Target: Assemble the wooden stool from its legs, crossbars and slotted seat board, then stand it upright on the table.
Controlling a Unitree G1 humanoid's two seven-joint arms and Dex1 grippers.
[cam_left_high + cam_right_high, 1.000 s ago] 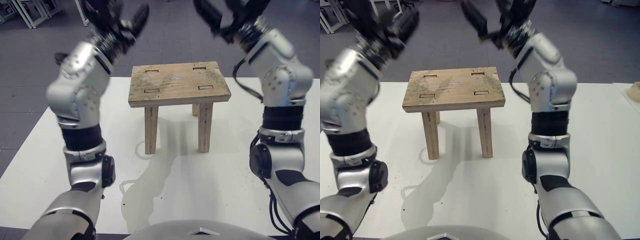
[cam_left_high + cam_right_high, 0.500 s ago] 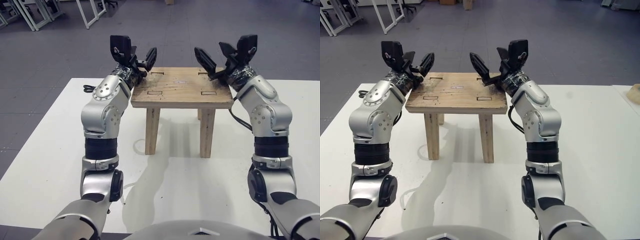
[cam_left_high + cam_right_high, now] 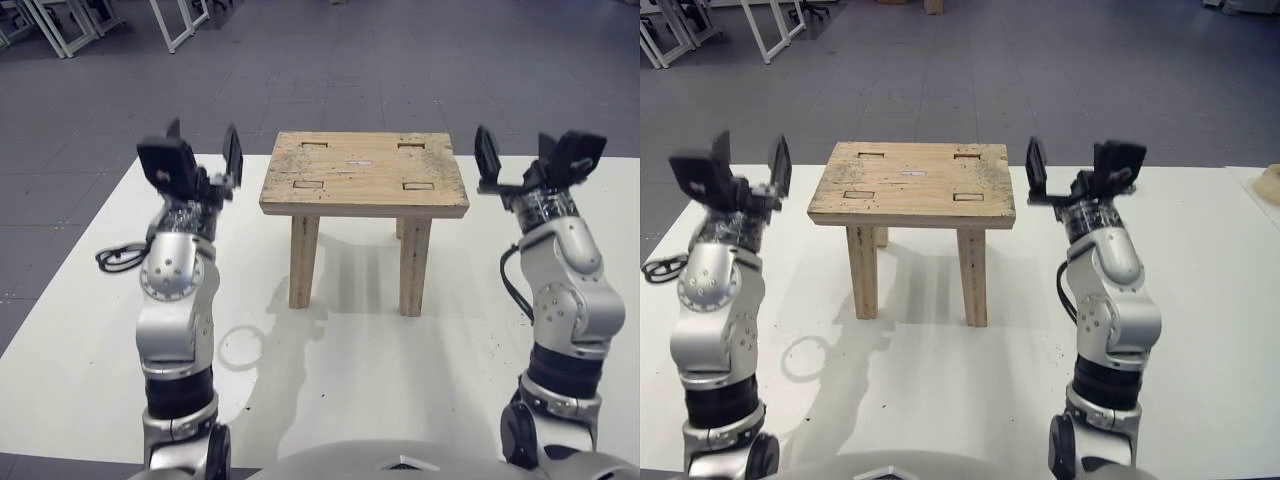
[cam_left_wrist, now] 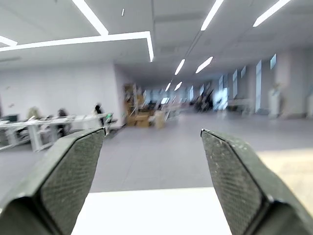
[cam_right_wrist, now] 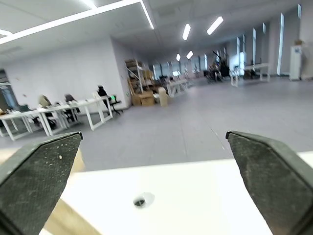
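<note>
The wooden stool [image 3: 363, 172] stands upright on the white table [image 3: 340, 400], slotted seat board on top and two front legs [image 3: 303, 262] facing me. My left gripper [image 3: 203, 150] is held up to the left of the seat, a short gap away, open with nothing between its fingers [image 4: 68, 181]. To the right of the seat my right gripper [image 3: 1075, 170] is raised at about the same height, also open and empty, fingers [image 5: 264, 166] spread wide. Neither gripper touches the stool.
A black cable [image 3: 120, 257] loop hangs from my left arm. A faint ring-shaped shadow of the cable shows in front of the stool. A beige object [image 3: 1270, 185] sits at the right edge. White frames [image 3: 60, 25] stand on the grey floor behind.
Both grippers have come down and moved outward; they now stand apart from the stool. The stool has turned slightly. The camera view has barely shifted.
</note>
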